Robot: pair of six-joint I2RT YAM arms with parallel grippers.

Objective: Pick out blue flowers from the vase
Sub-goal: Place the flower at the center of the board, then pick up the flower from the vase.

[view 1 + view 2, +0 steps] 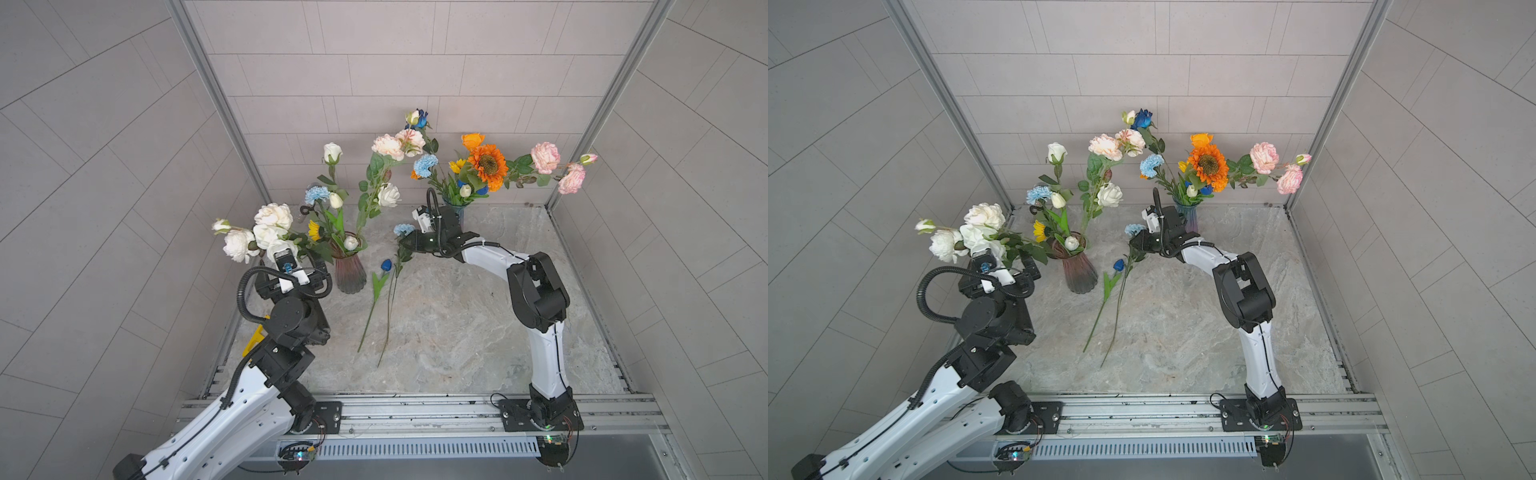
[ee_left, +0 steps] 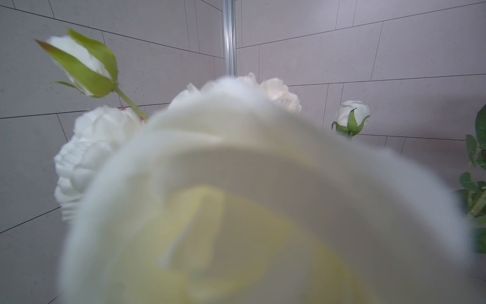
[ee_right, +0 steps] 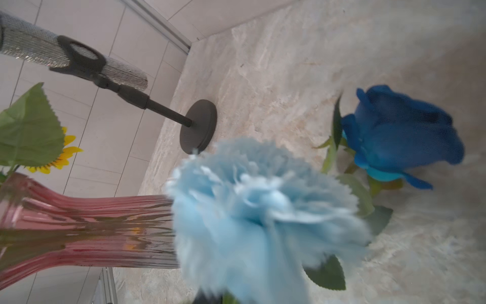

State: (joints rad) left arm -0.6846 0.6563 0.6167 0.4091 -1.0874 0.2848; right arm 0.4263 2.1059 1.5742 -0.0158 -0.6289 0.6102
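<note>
My right gripper (image 1: 408, 243) is at the green stem of a frilly light blue carnation (image 1: 404, 229), its bloom at eleven o'clock; I cannot tell whether I clamp it. A dark blue rose (image 1: 386, 264) lies on the marble table (image 1: 457, 332). My left gripper (image 1: 293, 262) gapes wide among white peonies (image 1: 272, 216).

bare tabletop (image 1: 465, 332) beside the laid stems (image 1: 377, 286), pink vase (image 1: 350, 272) and blue vase (image 1: 460, 210) behind
</note>
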